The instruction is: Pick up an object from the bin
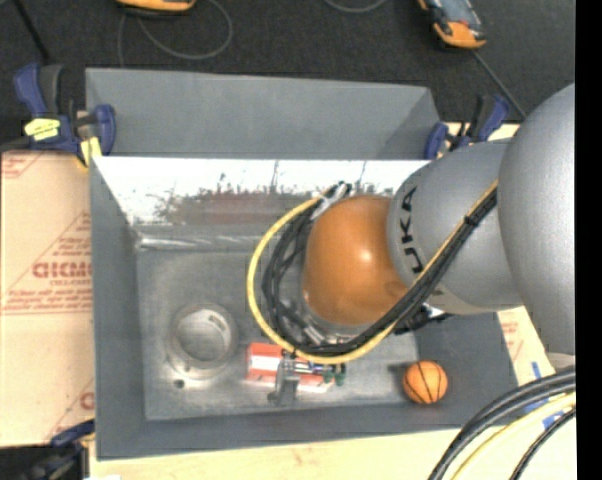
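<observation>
1. While reaching in from the right, spreads across the middle of the grey bin (119, 268) with a bulky arm and an orange wrist cover (346, 263) ringed by looping cables.
2. Sets the gripper (286, 380) low at the front of the bin floor, directly over a flat red-and-white packet (264, 360) with a touch of green at its right end.
3. Cannot tell whether released, clenched or grasping: the working end is too hidden under wrist and cables, with only a dark tip at the packet's front edge.
4. Shows, just left of the packet, a clear round ring (203, 336) lying flat on the floor, apart from the gripper.
5. Shows, toward the front right corner, a small orange ball (425, 382) lined like a basketball, well apart from packet and gripper.
</observation>
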`<action>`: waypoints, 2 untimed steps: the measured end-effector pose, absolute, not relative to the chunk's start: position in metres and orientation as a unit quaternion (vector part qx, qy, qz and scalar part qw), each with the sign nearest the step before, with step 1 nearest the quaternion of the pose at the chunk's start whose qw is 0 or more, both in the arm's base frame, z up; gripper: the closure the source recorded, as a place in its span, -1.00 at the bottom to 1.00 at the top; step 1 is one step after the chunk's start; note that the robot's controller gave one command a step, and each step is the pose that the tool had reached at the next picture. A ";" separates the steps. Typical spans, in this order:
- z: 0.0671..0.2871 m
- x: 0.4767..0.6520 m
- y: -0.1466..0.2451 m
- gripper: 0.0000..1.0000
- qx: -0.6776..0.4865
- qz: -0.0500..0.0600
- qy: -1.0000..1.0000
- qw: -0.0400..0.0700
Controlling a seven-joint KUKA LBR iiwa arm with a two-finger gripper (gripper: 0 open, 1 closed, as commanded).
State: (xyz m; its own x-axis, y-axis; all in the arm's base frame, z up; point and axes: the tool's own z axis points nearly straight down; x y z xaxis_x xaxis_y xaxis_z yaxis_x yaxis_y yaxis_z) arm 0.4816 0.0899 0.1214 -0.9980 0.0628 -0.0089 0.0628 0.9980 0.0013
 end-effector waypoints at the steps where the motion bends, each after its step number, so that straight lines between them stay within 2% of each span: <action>1: 0.115 0.476 0.041 -1.00 0.054 0.001 0.999 -0.001; 2: 0.126 0.498 0.026 -1.00 0.071 -0.002 0.997 0.001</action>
